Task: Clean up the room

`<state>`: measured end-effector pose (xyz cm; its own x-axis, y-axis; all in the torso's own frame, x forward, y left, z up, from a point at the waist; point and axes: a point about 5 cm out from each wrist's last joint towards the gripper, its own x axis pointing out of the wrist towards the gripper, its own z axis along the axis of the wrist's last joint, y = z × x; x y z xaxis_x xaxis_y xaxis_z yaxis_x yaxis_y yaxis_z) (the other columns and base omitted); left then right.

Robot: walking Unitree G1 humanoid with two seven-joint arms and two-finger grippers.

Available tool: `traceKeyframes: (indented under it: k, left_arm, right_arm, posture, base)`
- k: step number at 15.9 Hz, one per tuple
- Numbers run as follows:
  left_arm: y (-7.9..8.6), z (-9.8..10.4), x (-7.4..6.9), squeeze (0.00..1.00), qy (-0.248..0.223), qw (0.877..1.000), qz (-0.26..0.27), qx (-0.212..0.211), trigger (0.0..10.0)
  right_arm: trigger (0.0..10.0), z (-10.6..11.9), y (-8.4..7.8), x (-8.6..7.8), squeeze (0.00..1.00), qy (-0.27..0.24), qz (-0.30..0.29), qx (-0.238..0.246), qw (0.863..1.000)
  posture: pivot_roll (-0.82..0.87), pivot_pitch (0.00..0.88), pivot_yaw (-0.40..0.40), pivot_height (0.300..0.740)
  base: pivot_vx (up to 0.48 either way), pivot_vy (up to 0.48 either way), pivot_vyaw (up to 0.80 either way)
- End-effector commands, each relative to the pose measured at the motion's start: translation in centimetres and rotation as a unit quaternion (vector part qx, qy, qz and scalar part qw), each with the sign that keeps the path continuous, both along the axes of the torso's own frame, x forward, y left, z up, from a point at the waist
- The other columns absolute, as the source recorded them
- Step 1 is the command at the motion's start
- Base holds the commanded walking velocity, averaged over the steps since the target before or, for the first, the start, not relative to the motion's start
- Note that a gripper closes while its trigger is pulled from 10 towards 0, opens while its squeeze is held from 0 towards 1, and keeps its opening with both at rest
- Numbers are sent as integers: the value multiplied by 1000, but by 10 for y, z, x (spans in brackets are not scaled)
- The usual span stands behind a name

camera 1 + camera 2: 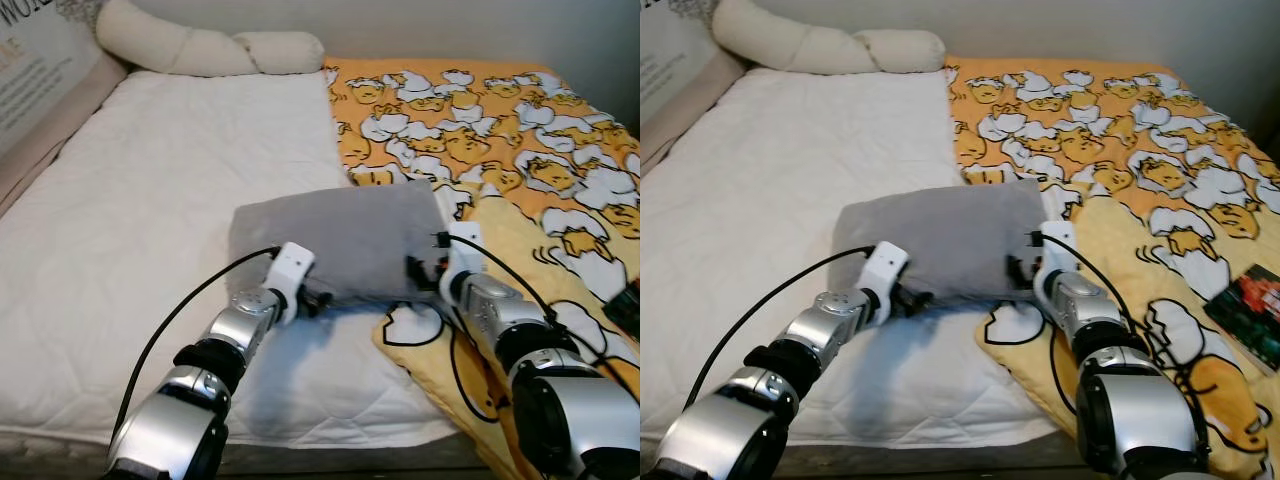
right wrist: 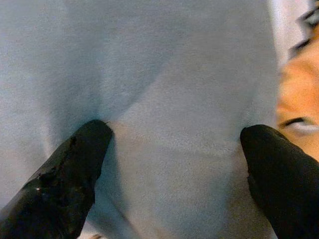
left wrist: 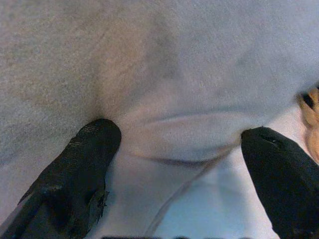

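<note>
A grey pillow (image 1: 340, 235) lies on the white bed sheet (image 1: 150, 210), its right end resting on the yellow blanket (image 1: 520, 140). My left gripper (image 1: 318, 298) is at the pillow's near left edge. In the left wrist view its fingers (image 3: 94, 144) stand open, tips pressed into the grey fabric (image 3: 174, 74) along the seam. My right gripper (image 1: 425, 270) is at the pillow's near right corner. It is open too, and its fingers (image 2: 84, 149) dent the pillow (image 2: 169, 69) that lies between them.
A long cream bolster (image 1: 200, 48) lies along the head of the bed by the wall. A printed cushion or panel (image 1: 35, 70) leans at the far left. A dark book (image 1: 1252, 310) rests on the blanket at the right edge.
</note>
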<state>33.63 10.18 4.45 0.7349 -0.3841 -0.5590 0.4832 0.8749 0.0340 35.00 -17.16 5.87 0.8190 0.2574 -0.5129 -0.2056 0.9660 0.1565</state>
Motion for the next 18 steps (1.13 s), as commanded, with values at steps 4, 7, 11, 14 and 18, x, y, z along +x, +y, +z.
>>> traceKeyframes:
  k: [4, 7, 11, 14, 18]
  left_arm:
    - [30, 14, 16, 0, -33, 996, 79, -3, 10000]
    - [56, 42, 30, 0, -90, 995, 29, 38, 10000]
    - [78, 71, 27, 0, -134, 988, -76, 19, 10000]
    - [87, 85, 17, 0, -163, 981, -105, 6, 10000]
    - [90, 62, -2, 0, -107, 991, -78, 30, 10000]
  right_arm:
    - [10000, 8, 41, -4, 0, 3, 114, 119, 986]
    - [10000, 24, 64, -37, 0, 23, 257, 160, 953]
    - [10000, 42, 65, -76, 0, 19, 334, 182, 925]
    - [10000, 70, 52, -88, 0, -21, 347, 191, 918]
    - [10000, 112, 30, -100, 0, -80, 385, 173, 903]
  posture:
    - [-154, 0, -13, 740]
    - [-154, 0, -22, 740]
    - [-140, 0, -18, 740]
    - [-134, 0, -12, 740]
    - [-129, 0, -2, 740]
  base:
    - [0, 0, 0]
    - [0, 0, 0]
    - [0, 0, 0]
    - [0, 0, 0]
    - [0, 0, 0]
